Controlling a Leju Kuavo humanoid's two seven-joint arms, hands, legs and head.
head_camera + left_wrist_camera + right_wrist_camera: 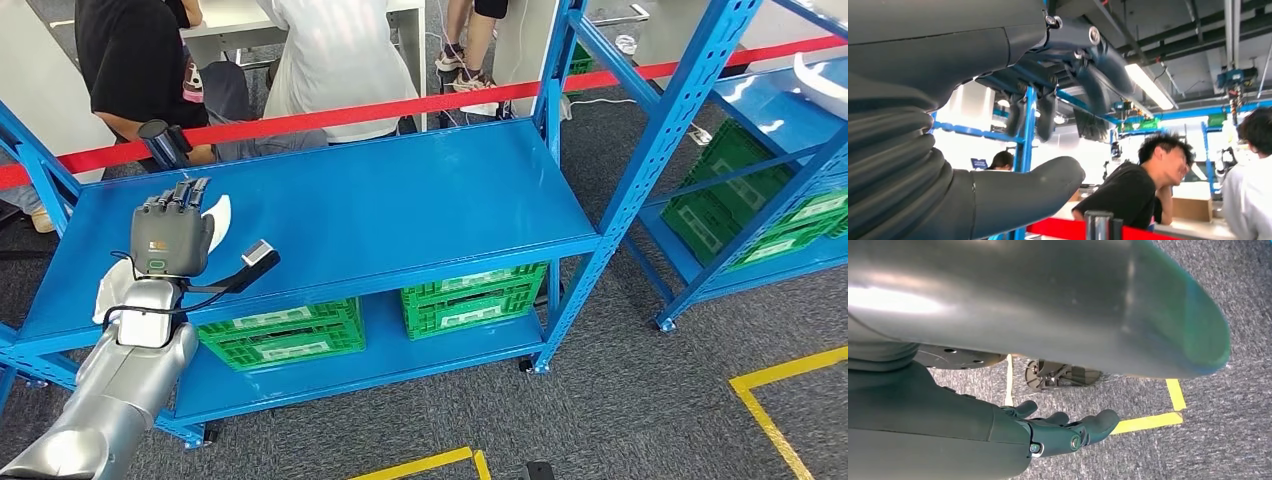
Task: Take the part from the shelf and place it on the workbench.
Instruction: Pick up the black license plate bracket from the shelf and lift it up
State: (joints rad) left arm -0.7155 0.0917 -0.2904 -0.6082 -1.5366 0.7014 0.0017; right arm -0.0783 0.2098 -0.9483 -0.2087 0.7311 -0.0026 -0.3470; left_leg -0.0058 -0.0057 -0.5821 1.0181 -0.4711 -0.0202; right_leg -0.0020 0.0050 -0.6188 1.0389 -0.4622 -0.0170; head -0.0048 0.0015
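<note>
The robot's left hand [170, 238] is empty above a white part [216, 220] on a blue shelf [400, 200], green crates [475, 297] stored underneath, behind red tape [400, 104].

white part [218, 218] | mostly hidden behind left hand [168, 238] (not gripped)

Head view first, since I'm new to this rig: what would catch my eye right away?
The left hand raised over the left end of the blue shelf, with a white part showing just behind its fingers. Then the red barrier tape along the shelf's far side, with people seated behind it, and the green crates on the lower level.
</note>
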